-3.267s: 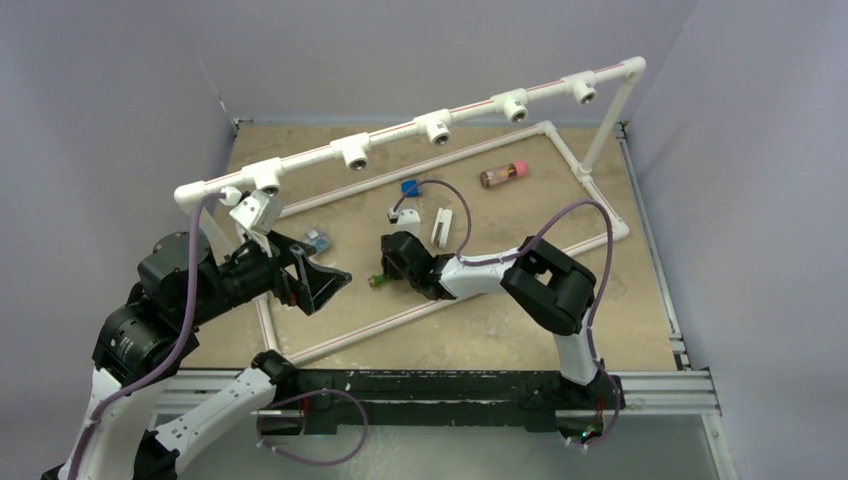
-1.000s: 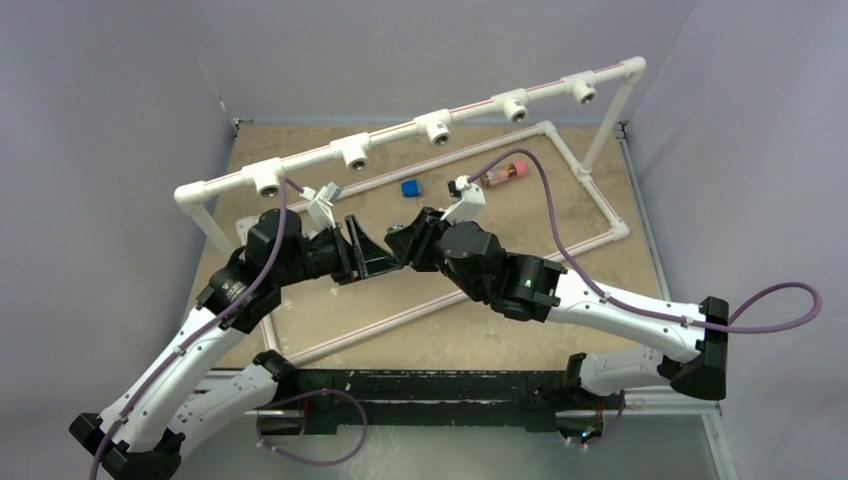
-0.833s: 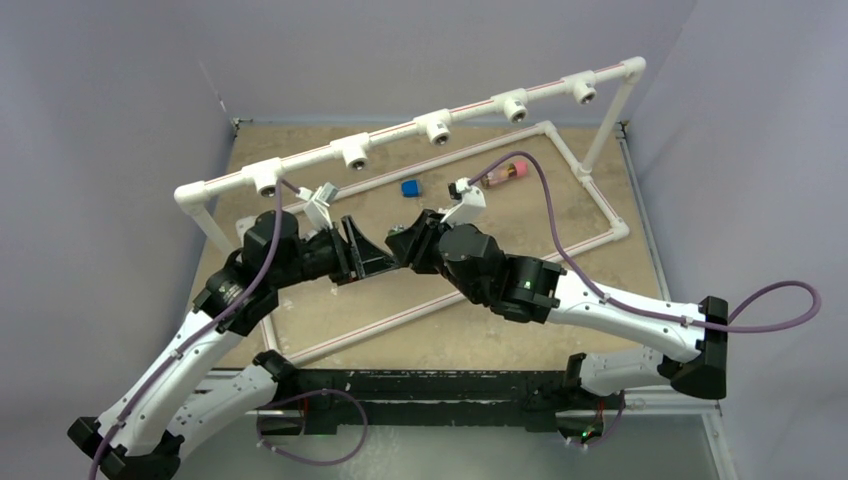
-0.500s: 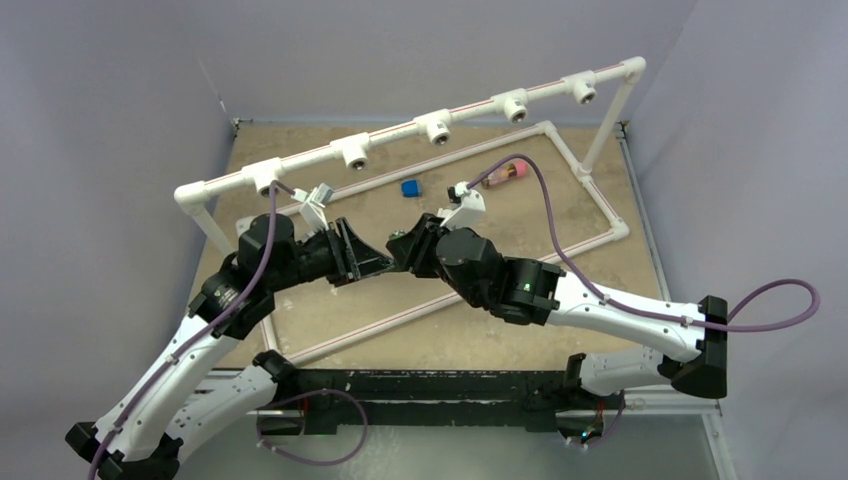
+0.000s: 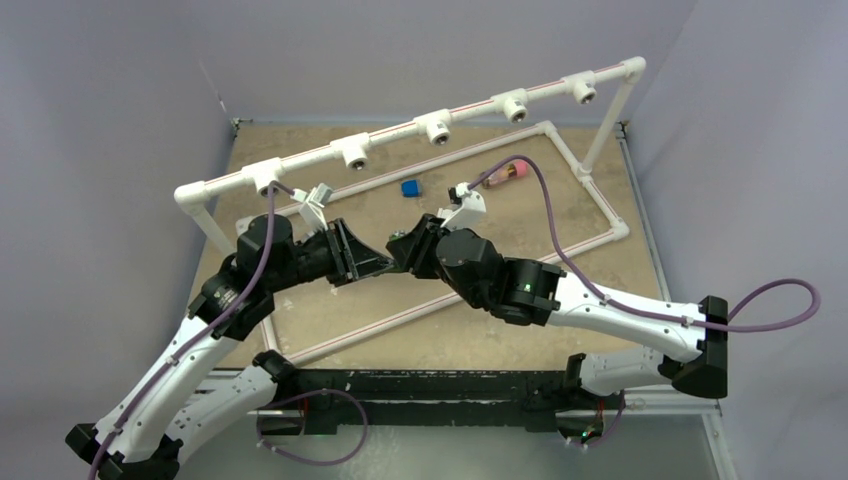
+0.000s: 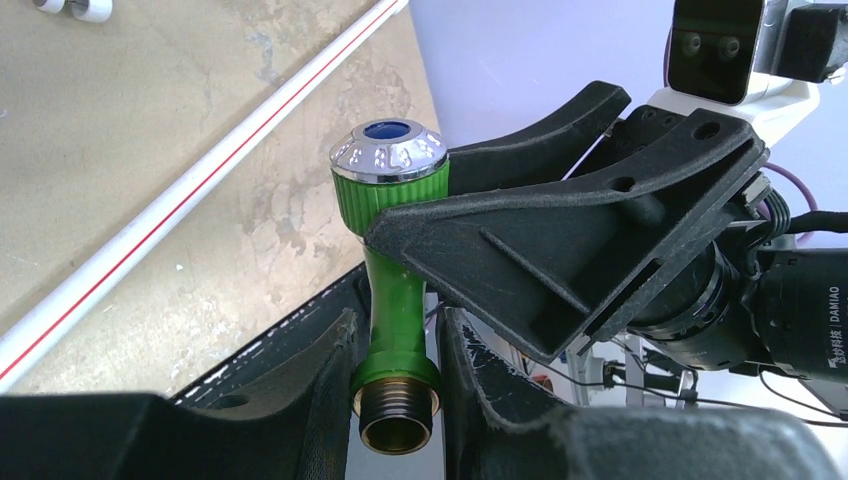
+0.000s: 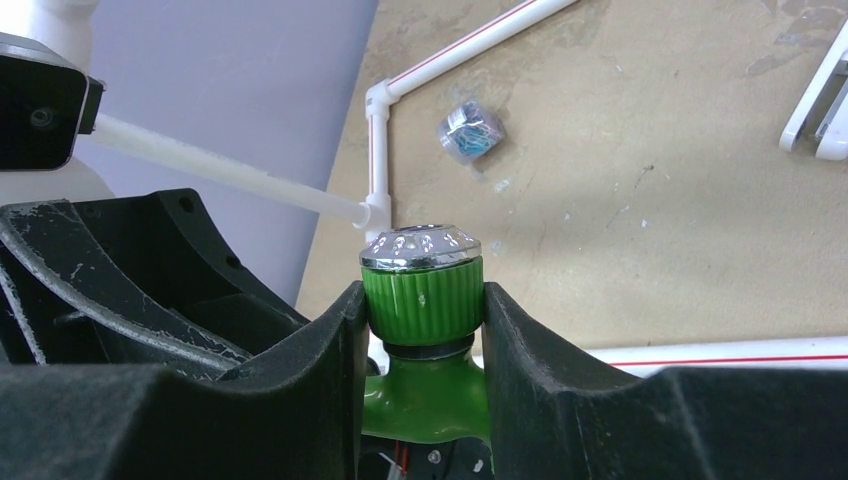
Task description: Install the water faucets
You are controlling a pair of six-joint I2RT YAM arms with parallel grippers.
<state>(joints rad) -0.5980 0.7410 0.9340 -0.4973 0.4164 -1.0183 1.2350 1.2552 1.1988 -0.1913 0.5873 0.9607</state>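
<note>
A green water faucet (image 6: 393, 290) with a chrome cap (image 6: 388, 155) hangs in mid-air between both grippers above the table's middle. In the right wrist view my right gripper (image 7: 422, 300) is shut on its ribbed green knob (image 7: 421, 308). In the left wrist view my left gripper (image 6: 396, 345) is shut round the stem, its fingers (image 6: 318, 385) against the green collar just above the brass thread (image 6: 396, 412). In the top view the two grippers meet tip to tip, left gripper (image 5: 372, 263) and right gripper (image 5: 402, 250), and hide the faucet. The white pipe rail (image 5: 400, 138) with several open sockets stands behind.
A white pipe rectangle (image 5: 590, 190) lies on the tan table. Inside it are a blue piece (image 5: 410, 187) and a pink-capped bottle (image 5: 505, 172). A small blue wrapped item (image 7: 470, 132) and a white clip (image 7: 822, 100) lie below the right gripper. Grey walls close in on both sides.
My left gripper's jaws have closed from wide apart onto the faucet's stem. The right gripper has kept its hold on the knob, and has risen high above the table, while the left has come down a little.
</note>
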